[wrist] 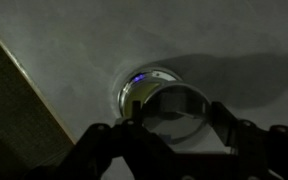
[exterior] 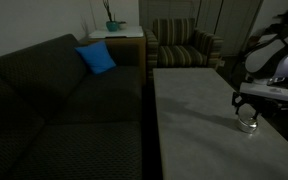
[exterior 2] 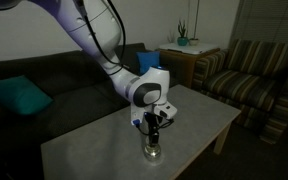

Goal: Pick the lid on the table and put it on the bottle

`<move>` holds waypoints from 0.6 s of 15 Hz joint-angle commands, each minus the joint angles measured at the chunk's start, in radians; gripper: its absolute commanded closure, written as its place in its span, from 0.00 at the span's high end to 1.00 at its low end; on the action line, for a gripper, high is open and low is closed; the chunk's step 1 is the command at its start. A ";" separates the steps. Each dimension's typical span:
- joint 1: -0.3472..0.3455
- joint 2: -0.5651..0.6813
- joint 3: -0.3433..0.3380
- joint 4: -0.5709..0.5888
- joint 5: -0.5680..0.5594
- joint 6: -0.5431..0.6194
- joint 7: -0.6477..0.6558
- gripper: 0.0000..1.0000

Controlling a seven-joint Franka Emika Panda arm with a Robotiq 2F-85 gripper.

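The bottle [exterior: 247, 124] [exterior 2: 153, 151], short, squat and glassy, stands on the pale table [exterior: 194, 120] [exterior 2: 94, 145] in both exterior views. My gripper [exterior: 247, 108] [exterior 2: 154, 130] hangs straight down just over it. In the wrist view the gripper [wrist: 179, 118] is shut on the lid [wrist: 172, 108], a pale round disc held between the two dark fingers [wrist: 224, 122]. The lid sits tilted over the top of the bottle [wrist: 136, 88], whose rim shows behind it at the left. Whether the lid touches the rim I cannot tell.
A dark sofa [exterior: 54, 100] with a blue cushion [exterior: 96, 58] runs along one long side of the table. A striped armchair [exterior: 184, 45] [exterior 2: 254, 75] and a side table with a plant [exterior: 114, 28] stand beyond. The table's edge [wrist: 29, 85] is close to the bottle.
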 commanded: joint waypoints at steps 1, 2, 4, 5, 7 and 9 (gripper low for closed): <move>0.000 -0.080 0.000 -0.165 0.011 0.086 0.004 0.44; 0.000 -0.089 -0.001 -0.187 0.011 0.099 0.006 0.44; -0.002 -0.109 0.001 -0.229 0.009 0.123 0.003 0.44; -0.003 -0.117 0.001 -0.246 0.009 0.133 0.001 0.44; -0.007 -0.125 0.004 -0.270 0.009 0.153 -0.003 0.44; 0.000 -0.119 -0.005 -0.268 0.051 0.152 -0.034 0.44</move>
